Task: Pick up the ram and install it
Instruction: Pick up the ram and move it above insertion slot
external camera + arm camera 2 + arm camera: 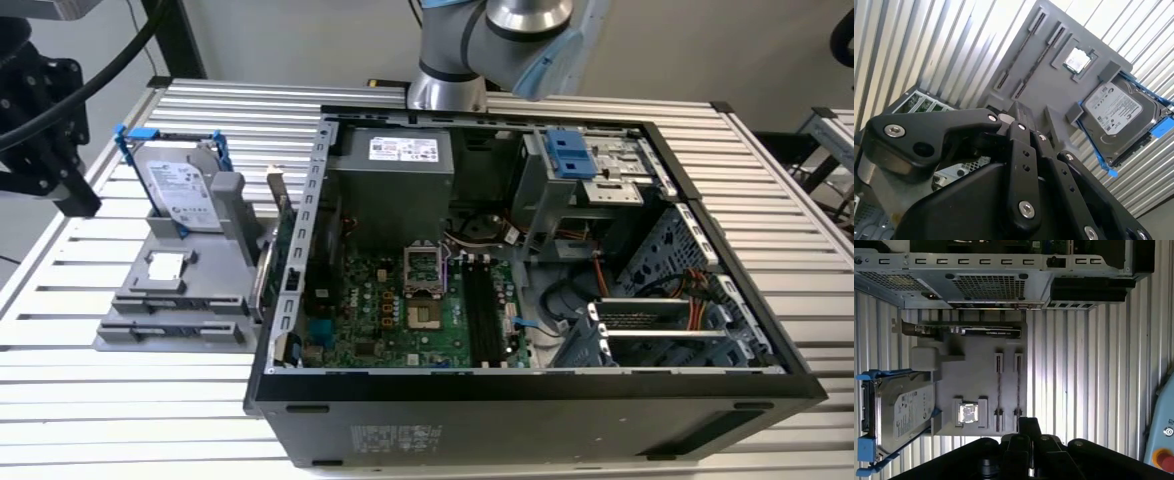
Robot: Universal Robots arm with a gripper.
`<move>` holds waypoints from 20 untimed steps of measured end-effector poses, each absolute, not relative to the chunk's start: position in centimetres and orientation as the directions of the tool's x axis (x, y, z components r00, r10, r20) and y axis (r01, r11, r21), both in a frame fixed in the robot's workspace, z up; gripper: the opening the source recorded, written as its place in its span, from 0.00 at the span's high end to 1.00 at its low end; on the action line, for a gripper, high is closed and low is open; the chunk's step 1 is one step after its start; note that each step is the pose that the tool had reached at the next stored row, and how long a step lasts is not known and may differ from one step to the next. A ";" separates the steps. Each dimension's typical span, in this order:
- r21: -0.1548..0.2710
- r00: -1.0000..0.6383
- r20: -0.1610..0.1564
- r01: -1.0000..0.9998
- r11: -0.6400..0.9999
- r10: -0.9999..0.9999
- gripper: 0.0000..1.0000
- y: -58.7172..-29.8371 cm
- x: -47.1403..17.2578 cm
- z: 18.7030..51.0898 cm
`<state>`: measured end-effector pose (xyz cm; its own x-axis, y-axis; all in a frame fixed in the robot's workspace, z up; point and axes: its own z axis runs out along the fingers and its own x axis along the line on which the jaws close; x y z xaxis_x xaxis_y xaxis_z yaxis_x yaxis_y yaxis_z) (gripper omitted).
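Note:
Two thin dark ram sticks stand edge-up in the slotted holders of a grey tray (pixel 979 375). One ram stick (pixel 998 390) lies beside the other (pixel 1018 390), and both appear as dark streaks (pixel 1028 39) in the second wrist view. My gripper (pixel 1029 426) hovers above the tray's edge farthest from the computer case. Its fingers (pixel 1021 135) are pressed together, with nothing visible between them. In the exterior view the arm's black wrist assembly (pixel 47 120) hangs at the exterior view's left, beside the tray (pixel 147 290).
The tray also holds a hard drive in a blue frame (pixel 904 410), a processor chip (pixel 968 414) and an upright expansion card (pixel 969 331). The open computer case (pixel 287 390) stands beside the tray, with black memory slots (pixel 487 315) on its green motherboard. A ribbed metal table (pixel 1094 390) lies underneath.

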<state>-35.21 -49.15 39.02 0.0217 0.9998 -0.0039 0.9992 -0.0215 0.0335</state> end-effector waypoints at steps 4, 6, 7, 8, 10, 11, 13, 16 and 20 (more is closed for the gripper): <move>0.024 0.028 0.016 0.999 -0.029 0.999 1.00 -49.1 -35.2 39.0; 0.024 0.029 0.017 0.999 -0.029 0.999 1.00 -49.1 -35.2 39.0; 0.024 0.029 0.017 0.999 -0.029 0.999 1.00 -49.1 -35.2 39.0; 0.024 0.029 0.017 0.999 -0.029 0.999 1.00 -49.1 -35.2 39.0; 0.024 0.029 0.017 0.999 -0.029 0.999 1.00 -49.0 -35.2 38.9; 0.024 0.029 0.017 0.999 -0.029 0.999 1.00 -49.0 -35.2 38.9; 0.024 0.029 0.017 0.999 -0.029 0.999 1.00 -48.9 -35.2 38.8; 0.024 0.029 0.018 0.999 -0.029 0.999 1.00 -48.8 -35.2 38.7; 0.024 0.029 0.018 0.999 -0.029 0.999 1.00 -48.5 -35.0 38.6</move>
